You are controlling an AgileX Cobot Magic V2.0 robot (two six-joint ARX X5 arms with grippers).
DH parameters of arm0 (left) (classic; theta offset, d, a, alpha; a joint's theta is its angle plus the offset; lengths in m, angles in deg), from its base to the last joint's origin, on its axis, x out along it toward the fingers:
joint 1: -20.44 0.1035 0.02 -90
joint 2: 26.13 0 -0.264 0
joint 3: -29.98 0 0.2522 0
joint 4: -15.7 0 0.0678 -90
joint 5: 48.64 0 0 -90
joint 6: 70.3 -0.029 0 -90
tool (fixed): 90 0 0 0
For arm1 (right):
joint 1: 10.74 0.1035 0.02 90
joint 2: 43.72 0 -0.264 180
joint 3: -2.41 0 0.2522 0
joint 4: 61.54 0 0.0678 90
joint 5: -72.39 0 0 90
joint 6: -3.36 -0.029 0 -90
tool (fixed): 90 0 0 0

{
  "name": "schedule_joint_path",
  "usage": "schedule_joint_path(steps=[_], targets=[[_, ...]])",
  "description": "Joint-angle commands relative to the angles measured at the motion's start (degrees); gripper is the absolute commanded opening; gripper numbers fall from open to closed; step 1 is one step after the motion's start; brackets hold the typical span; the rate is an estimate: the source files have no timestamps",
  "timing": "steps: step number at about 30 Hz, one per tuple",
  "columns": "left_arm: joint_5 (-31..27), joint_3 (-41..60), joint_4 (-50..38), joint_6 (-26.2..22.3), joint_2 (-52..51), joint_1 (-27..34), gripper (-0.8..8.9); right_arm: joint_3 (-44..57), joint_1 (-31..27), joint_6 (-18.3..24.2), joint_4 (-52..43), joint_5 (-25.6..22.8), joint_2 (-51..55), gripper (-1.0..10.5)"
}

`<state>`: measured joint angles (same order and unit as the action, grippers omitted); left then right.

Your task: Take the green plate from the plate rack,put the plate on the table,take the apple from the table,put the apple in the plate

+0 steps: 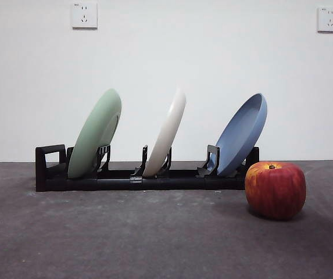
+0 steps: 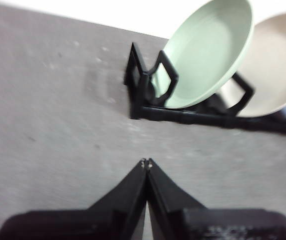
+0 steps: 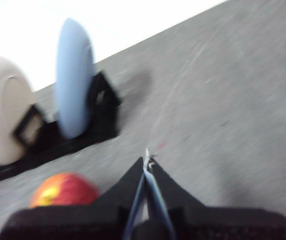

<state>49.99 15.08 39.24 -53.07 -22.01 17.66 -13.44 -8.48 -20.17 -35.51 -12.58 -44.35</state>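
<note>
Rack: plate rack (image 1: 137, 177) holds 3 tilted plates, green plate (image 1: 95, 134) nearest its handle.
Apple: apple (image 1: 275, 190) on table (image 1: 125, 238), beside rack.
Jaws: left gripper (image 2: 146, 162) and right gripper (image 3: 147, 161) pressed together, holding nothing.

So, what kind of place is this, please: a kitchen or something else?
Probably a test room or lab bench, not a kitchen: a bare white wall with two power sockets, a plain grey table, and only a plate rack and an apple set out.

A cream-white plate (image 1: 168, 132) stands tilted on edge in a middle slot, and a blue plate (image 1: 243, 135) leans the same way further along. Behind them on the white wall (image 1: 212, 64) sit two white power sockets (image 1: 84, 15), one near each upper corner.
</note>
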Motion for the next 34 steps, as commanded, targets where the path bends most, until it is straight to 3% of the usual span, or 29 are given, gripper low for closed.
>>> schedule_joint_path(steps=[1,3,6,10,13,21,26,29,31,34], targets=[[4.7,-2.4,-0.6,4.2,0.1,-0.2,-0.05,-3.6,0.0,-2.4,2.0,2.1,-0.5,-0.1],[7.5,-6.2,0.1,4.2,0.8,-0.2,-0.05,-8.8,0.0,-0.4,4.2,2.3,-2.7,-0.1],[8.1,-14.0,3.4,4.1,3.8,-0.2,-0.06,-19.1,0.0,5.8,6.5,3.6,-8.1,-0.1],[8.3,-27.3,9.0,2.8,12.4,-0.2,-0.05,-37.3,0.0,12.0,14.8,8.3,-20.9,-0.1],[9.2,-34.7,13.2,0.5,17.8,-0.2,-0.05,-46.9,0.0,13.8,20.6,12.0,-28.2,-0.1],[18.7,-58.3,31.7,-8.2,35.0,-0.3,-0.05,-71.2,0.2,18.5,38.4,23.4,-47.8,0.0],[26.1,-72.7,45.5,-14.4,46.3,-0.6,-0.05,-83.3,4.0,21.9,50.9,23.6,-58.5,0.0],[26.3,-79.0,52.1,-18.0,51.9,-1.5,-0.05,-88.1,7.4,23.7,55.9,23.1,-63.9,0.0],[26.3,-82.2,55.8,-19.9,55.1,-2.5,-0.05,-90.7,9.6,24.5,58.7,21.0,-66.9,0.0],[26.0,-85.4,59.6,-21.0,59.2,-4.0,-0.03,-94.4,13.1,25.2,62.1,14.1,-70.9,0.2]])
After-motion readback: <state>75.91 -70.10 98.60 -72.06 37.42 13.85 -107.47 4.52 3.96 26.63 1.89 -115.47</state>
